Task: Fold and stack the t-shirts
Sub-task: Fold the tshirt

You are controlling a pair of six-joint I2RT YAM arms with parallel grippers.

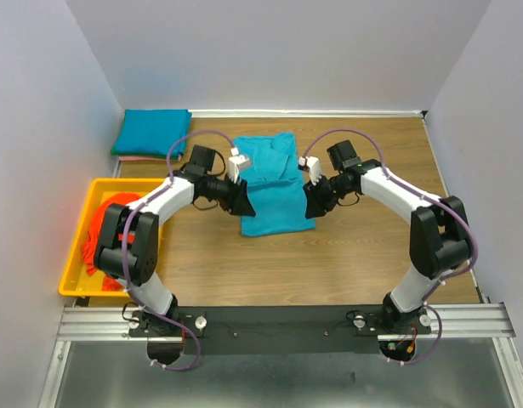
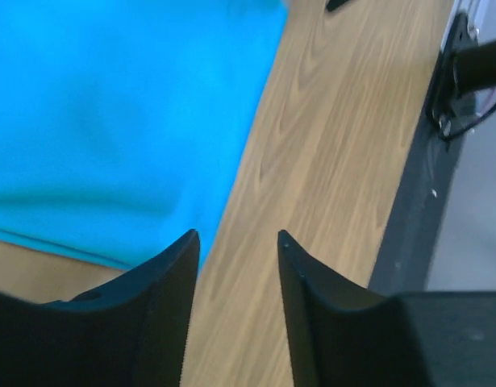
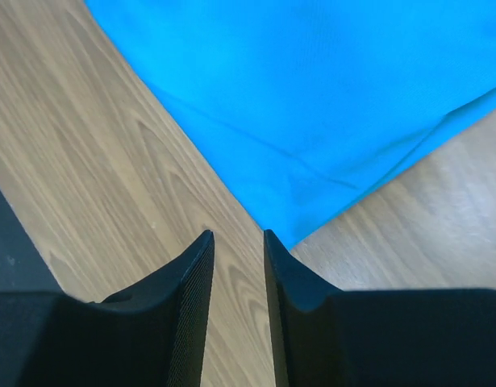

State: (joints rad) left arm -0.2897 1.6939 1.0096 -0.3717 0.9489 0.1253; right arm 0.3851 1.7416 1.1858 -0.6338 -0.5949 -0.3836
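A teal-blue t-shirt [image 1: 270, 189], partly folded into a narrow strip, lies in the middle of the wooden table. My left gripper [image 1: 241, 205] is at its near left corner and my right gripper [image 1: 309, 204] at its near right corner. In the left wrist view the left gripper [image 2: 235, 234] is open and empty over bare wood, with the shirt [image 2: 127, 113] just beside its left finger. In the right wrist view the right gripper [image 3: 237, 234] is narrowly open and empty over wood, at the shirt's corner [image 3: 312, 89]. A folded teal-blue t-shirt [image 1: 150, 132] lies at the back left.
A yellow tray [image 1: 74, 280] at the left edge holds crumpled orange-red t-shirts [image 1: 104, 225]. Grey walls close in the table on the left, back and right. The arms' base rail [image 1: 278, 321] runs along the near edge.
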